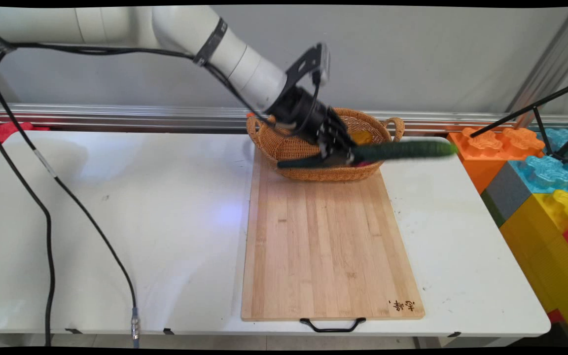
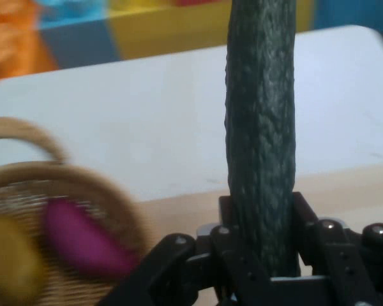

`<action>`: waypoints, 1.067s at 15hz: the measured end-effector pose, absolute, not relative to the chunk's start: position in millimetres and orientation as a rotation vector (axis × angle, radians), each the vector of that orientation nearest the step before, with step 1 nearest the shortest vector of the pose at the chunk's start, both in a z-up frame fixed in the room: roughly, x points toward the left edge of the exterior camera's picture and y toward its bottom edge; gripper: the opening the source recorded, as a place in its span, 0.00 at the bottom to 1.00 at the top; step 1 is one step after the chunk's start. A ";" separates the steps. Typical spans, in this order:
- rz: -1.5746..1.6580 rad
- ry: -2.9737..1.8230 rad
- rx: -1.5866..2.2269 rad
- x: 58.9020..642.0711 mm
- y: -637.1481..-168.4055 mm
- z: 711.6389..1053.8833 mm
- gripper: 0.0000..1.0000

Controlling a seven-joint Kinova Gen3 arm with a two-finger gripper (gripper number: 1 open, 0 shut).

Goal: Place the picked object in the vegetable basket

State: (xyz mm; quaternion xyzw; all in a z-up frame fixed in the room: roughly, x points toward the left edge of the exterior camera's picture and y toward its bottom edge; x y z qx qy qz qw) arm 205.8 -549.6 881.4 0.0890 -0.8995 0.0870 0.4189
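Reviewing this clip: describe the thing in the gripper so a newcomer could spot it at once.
Start at the wooden cutting board mid-table; a wicker basket sits at its far end. Above the basket's rim, the gripper clamps a cucumber: long, dark green, bumpy-skinned, held horizontally.

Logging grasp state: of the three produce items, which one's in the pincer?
The dark green cucumber, clamped in the pincer above the basket's rim. The yellow item and magenta item lie inside the basket.

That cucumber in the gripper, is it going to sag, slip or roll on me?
The cucumber juts out straight on both sides of the gripper, so it is probably stiff. Most of its length overhangs one side, so it may pivot in the grip. Its bumpy skin should resist slipping. Being round, it would likely roll on the cutting board.
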 end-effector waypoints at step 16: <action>0.490 -2.170 0.883 220.2 -651.3 850.2 0.00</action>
